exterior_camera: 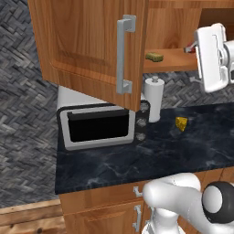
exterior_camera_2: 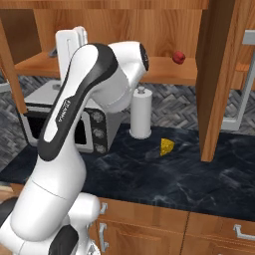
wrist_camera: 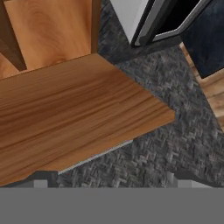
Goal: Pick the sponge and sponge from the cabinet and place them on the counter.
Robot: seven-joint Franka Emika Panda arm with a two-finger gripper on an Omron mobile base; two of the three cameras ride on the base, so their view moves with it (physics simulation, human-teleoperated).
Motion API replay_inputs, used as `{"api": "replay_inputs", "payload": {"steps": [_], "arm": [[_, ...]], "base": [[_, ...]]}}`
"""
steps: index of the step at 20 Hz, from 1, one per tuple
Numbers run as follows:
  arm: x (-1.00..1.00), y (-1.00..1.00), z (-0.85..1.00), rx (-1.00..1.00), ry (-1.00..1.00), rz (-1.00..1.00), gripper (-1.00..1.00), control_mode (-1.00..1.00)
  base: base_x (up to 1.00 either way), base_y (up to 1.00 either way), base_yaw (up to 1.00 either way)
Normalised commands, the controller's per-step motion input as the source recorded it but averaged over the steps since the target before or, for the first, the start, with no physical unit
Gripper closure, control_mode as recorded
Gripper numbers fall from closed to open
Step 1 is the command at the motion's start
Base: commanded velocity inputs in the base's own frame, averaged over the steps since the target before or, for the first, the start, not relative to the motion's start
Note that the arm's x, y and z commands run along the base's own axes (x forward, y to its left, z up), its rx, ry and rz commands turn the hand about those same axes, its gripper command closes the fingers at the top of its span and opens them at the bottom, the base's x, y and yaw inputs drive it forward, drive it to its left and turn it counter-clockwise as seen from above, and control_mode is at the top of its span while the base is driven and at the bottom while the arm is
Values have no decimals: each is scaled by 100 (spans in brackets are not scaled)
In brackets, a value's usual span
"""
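Left base view: olive sponge [exterior_camera: 154, 56] on cabinet [exterior_camera: 87, 50] shelf; hand view: end effector [wrist_camera: 111, 179] wide open, empty.

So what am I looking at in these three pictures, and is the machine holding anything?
A white robot arm works in a rendered kitchen. Two pictures come from cameras behind it, left and right; the third looks along its hand, whose fingers stand apart, holding nothing. The cabinet hangs open; an olive sponge and a small red fruit lie on its shelf. On the dark counter stand a microwave and a paper towel roll, with a cheese wedge lying nearby.
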Motion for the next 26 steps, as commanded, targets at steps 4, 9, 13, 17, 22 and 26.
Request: {"api": "replay_inputs", "payload": {"steps": [4,9,13,17,22,26], "arm": [[13,1,0,0,0,2,-100,-100],[5,10,0,0,0,0,-100,-100],[2,9,-2,4,0,-2,-100,-100],[5,11,-7,4,0,-3,-100,-100],[13,13,-9,1,0,-2,-100,-100],[22,12,-4,0,0,0,-100,-100]], "base": [[0,0,0],[0,0,0],[0,0,0],[0,0,0],[0,0,0],[0,0,0]]}}
